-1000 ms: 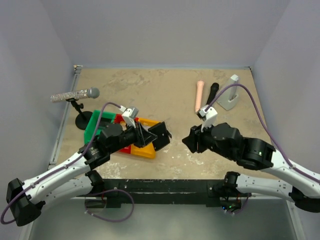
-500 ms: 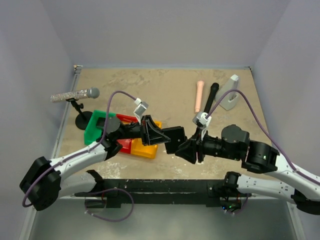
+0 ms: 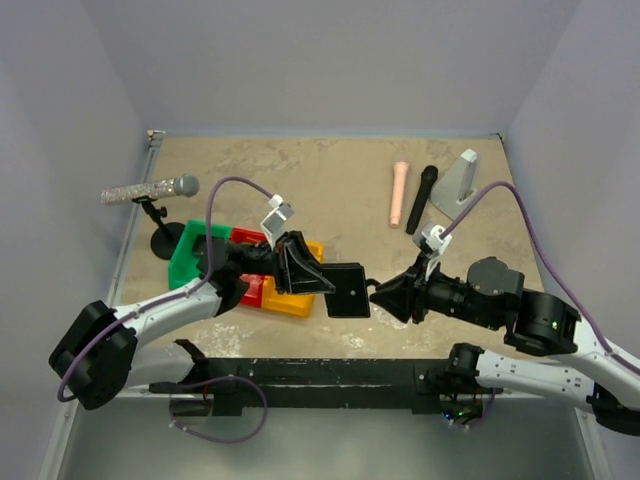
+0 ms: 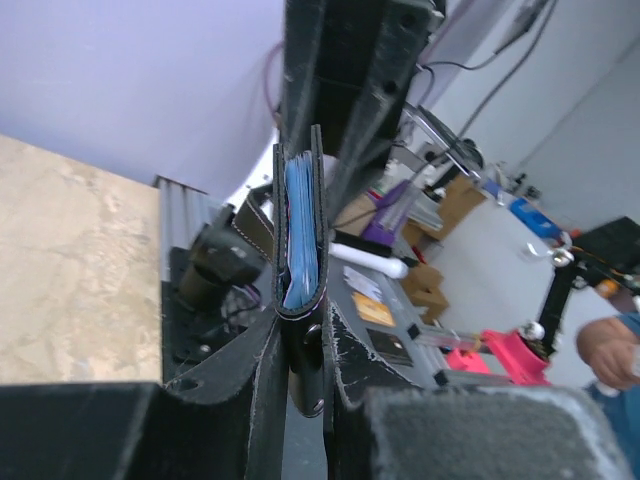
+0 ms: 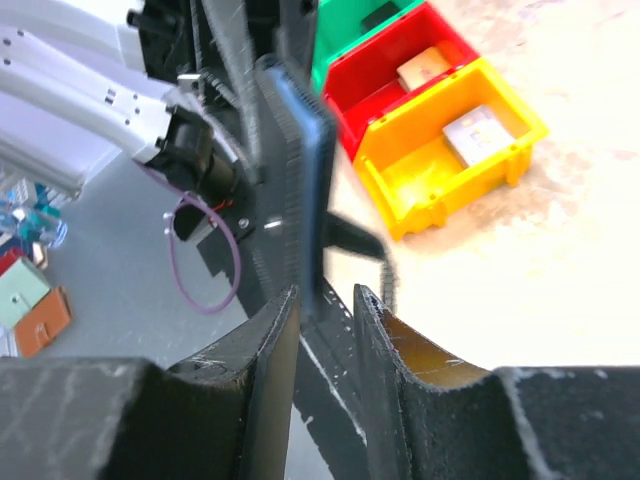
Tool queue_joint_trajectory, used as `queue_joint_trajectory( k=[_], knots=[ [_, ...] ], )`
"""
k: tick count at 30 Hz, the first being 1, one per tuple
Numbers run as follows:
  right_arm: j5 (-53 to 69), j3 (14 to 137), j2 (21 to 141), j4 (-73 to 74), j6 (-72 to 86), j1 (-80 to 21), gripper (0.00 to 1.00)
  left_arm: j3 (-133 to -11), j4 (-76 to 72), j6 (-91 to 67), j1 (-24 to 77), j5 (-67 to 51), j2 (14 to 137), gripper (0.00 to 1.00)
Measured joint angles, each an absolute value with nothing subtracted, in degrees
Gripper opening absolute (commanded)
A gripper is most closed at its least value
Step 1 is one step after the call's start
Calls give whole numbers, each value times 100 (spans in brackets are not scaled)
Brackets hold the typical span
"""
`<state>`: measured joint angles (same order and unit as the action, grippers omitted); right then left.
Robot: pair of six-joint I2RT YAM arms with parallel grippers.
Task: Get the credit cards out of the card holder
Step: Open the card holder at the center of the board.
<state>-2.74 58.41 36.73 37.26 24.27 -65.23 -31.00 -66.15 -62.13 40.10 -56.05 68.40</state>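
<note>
Tugging now could wrench the card holder (image 3: 347,290) out of the left fingers (image 4: 245,395), which are clenched on just one edge, and we judge it could fall onto the worktop (image 3: 320,190). It hangs in the air between the arms, just beside the bins (image 3: 285,295). Our left arm reaches high and rightward. The right arm stretches leftward, its right fingers (image 5: 265,390) straddling the holder's edge; we cannot tell whether they pinch it.
</note>
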Motion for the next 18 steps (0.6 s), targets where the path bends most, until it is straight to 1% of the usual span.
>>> queue_joint_trajectory(
  k=[3, 8, 12, 18],
  knots=[
    [-489, 5813, 3520, 3785, 2434, -6514, 33, -3100, -6993, -6628, 4016, -5841, 7061, 0],
    [-486, 5771, 3518, 3813, 2453, -6506, 43, -3100, -7048, -7094, 4014, -6040, 7413, 0],
    [-395, 5771, 3520, 3767, 2508, -6506, 47, -3100, -7065, -7196, 4014, -6117, 7363, 0],
    [-285, 5714, 3531, 3601, 2646, -6506, 48, -3100, -7065, -7295, 4014, -6136, 7249, 0]
  ],
)
